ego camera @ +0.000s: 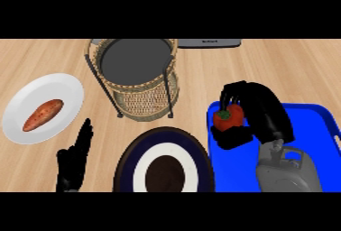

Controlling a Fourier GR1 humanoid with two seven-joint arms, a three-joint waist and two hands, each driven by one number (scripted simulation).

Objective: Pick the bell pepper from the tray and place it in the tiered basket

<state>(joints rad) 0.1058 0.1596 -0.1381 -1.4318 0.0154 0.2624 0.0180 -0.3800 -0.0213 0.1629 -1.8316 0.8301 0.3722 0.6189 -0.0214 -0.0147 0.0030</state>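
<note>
A red bell pepper (228, 119) sits at the left end of the blue tray (313, 118) on the right of the counter. My right hand (256, 113) is curled round it, fingers over the top and thumb below, so part of the pepper is hidden. The wicker tiered basket (136, 72) stands at the back centre, its dark top shelf bare. My left hand (75, 155) rests open at the lower left, fingers up, away from everything.
A white plate (70, 90) holding a sweet potato (43, 114) lies at the left. A dark blue and white plate (165, 167) sits front centre, between tray and left hand. A grey appliance (208, 43) edges the back.
</note>
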